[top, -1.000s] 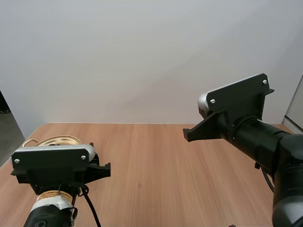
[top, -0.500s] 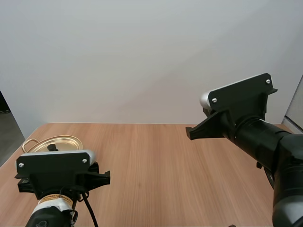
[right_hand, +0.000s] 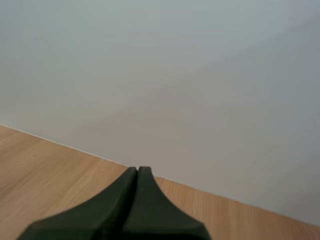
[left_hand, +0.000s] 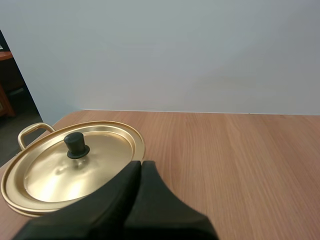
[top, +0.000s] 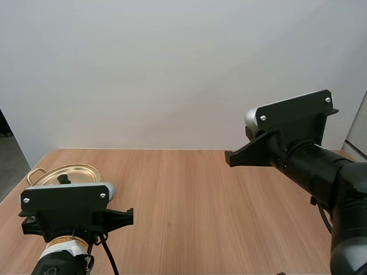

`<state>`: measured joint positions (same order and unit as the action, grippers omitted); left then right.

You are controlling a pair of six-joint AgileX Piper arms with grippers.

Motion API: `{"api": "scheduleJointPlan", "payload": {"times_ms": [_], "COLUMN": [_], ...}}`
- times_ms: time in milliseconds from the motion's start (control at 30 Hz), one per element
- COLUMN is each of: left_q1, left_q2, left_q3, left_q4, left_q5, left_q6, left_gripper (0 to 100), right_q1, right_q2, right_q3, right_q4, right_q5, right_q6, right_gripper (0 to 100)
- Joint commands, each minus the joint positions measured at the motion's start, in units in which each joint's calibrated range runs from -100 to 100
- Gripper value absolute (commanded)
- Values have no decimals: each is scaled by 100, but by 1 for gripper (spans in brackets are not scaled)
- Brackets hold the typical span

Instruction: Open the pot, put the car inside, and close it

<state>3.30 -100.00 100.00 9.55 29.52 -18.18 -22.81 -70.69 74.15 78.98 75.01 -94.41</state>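
Note:
A gold pot [top: 66, 173] with its lid [left_hand: 75, 167] on sits at the table's left edge, a black knob [left_hand: 76, 145] at the lid's middle and a loop handle [left_hand: 32, 133] on its side. My left gripper [left_hand: 140, 165] is shut on nothing, its two fingers lying together as one dark wedge just short of the lid's near rim. The left arm [top: 69, 220] stands in front of the pot. My right gripper [right_hand: 137, 171] is also shut and empty, raised above the table's right side on its arm [top: 298, 143] and turned toward the back wall.
Bare wooden tabletop [top: 189, 195] stretches from the pot to the right arm. A plain pale wall [top: 172, 69] rises behind the table's far edge. The table's left edge runs close beside the pot.
My left arm has drawn back and down from the pot, uncovering the lidded top, and its gripper has shut. The right arm has shifted slightly to the right.

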Motion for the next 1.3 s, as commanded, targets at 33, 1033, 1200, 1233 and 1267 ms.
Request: {"api": "scheduleJointPlan", "payload": {"times_ms": [33,1033,1200,1233,1267], "left_q1": [-3,-3,-3,-3,-3], "left_q2": [0,0,0,0,0], "left_q3": [0,0,0,0,0], "left_q4": [-4,-4,-4,-4,-4], "left_q5": [-1,-17,-17,-17,-17], "left_q6": [-2,-2,-2,-2,-2], "left_gripper": [0,0,0,0,0], "right_q1": [116,2110,2110,2110,2110], "right_q2": [-188,-2931,-2931,-2931,-2931], "right_q3": [10,2396,2585,2585,2585], "right_q4": [-573,-6705,-6729,-6712,-6702], "right_q5": [-1,-4332,-4309,-4309,-4309], "right_q6": [268,6850,6898,6986,7030], "right_gripper": [0,0,0,0,0]}}
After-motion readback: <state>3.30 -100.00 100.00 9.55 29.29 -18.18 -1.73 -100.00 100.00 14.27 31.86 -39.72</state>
